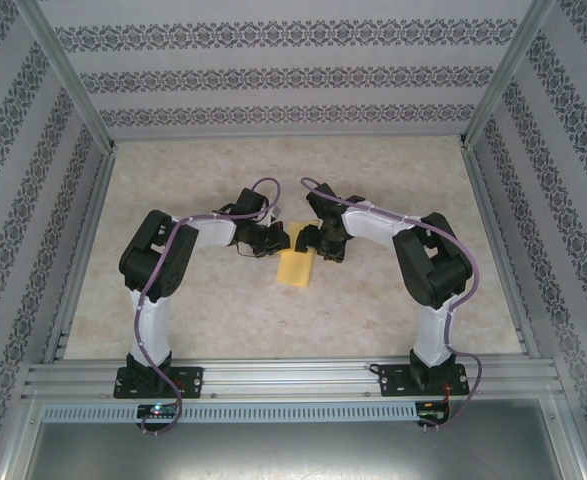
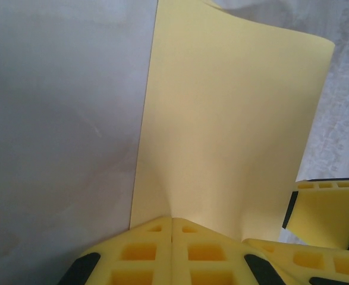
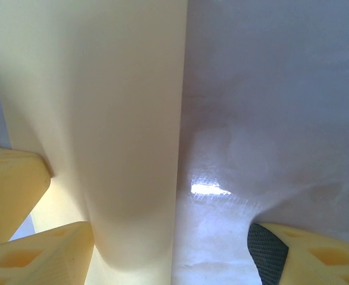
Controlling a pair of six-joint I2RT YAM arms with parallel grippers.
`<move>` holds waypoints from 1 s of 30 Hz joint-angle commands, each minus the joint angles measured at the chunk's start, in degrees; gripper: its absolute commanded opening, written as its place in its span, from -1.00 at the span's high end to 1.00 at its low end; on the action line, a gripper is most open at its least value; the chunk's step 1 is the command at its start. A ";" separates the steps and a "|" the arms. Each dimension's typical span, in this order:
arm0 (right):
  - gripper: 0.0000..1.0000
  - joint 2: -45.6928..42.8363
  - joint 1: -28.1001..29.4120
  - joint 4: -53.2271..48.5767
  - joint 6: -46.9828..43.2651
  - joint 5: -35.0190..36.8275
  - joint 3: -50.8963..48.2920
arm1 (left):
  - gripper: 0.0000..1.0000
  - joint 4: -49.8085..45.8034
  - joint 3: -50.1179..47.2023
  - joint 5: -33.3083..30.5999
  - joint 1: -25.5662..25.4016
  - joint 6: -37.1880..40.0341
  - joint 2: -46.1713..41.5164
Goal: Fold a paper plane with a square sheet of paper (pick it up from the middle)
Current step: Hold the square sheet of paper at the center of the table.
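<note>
**Square sheet of paper [image 1: 295, 268] clamped by left, right straddling it at table centre**

We are holding the sheet in the left gripper [image 2: 172, 221]. Its fingers [image 2: 144, 252] are pressed together on one edge, and the paper is puckering right at the pinch. In the left wrist view the sheet [image 2: 228, 130] is running from the pinch toward 12 o'clock, and its far edge is curling over.

In the top view the sheet is sitting mid-table [image 1: 223, 300], with its long axis roughly 12–6. It is lying toward 6 o'clock from both wrists. We cannot tell whether its near edge is resting on the surface.

The right gripper [image 1: 311, 243] is just beside the left gripper [image 1: 270, 243], on its 3 o'clock side. In the right wrist view the right gripper's [image 3: 168, 237] jaws are standing apart and gripping nothing. The sheet [image 3: 115, 107] is passing between them, close to the 9 o'clock finger and well off the 3 o'clock one [image 3: 305, 255]. We cannot tell whether it is touching the near finger.

We are judging both grippers equally near, so the next move is turning on the right gripper's offset: the paper is sitting off-centre in its gap.

The left arm [image 1: 158, 260] and right arm [image 1: 428, 260] are mirroring each other. Their elbows are pointing out toward 9 and 3 o'clock, their forearms are folding inward, and their wrists are facing each other over the sheet.
</note>
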 commanded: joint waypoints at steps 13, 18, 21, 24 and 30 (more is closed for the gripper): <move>0.99 -21.29 -6.67 24.17 6.39 -13.93 -15.74 | 1.00 -3.92 -0.34 -3.26 -0.79 2.85 2.17; 1.00 -13.12 -4.22 38.27 14.13 -22.95 -19.20 | 1.00 -4.02 -0.44 -3.48 -0.78 2.95 2.33; 1.00 -10.10 -3.76 42.04 15.98 -22.78 -20.96 | 1.00 -3.83 -0.51 -3.30 -0.83 2.84 2.53; 1.00 -8.69 -3.67 42.21 15.25 -21.87 -22.28 | 1.00 -3.85 -0.49 -3.33 -0.79 2.92 2.52; 1.00 -8.25 -4.57 43.24 14.32 -22.43 -24.19 | 1.00 -4.10 -0.27 -3.27 -0.79 3.02 2.60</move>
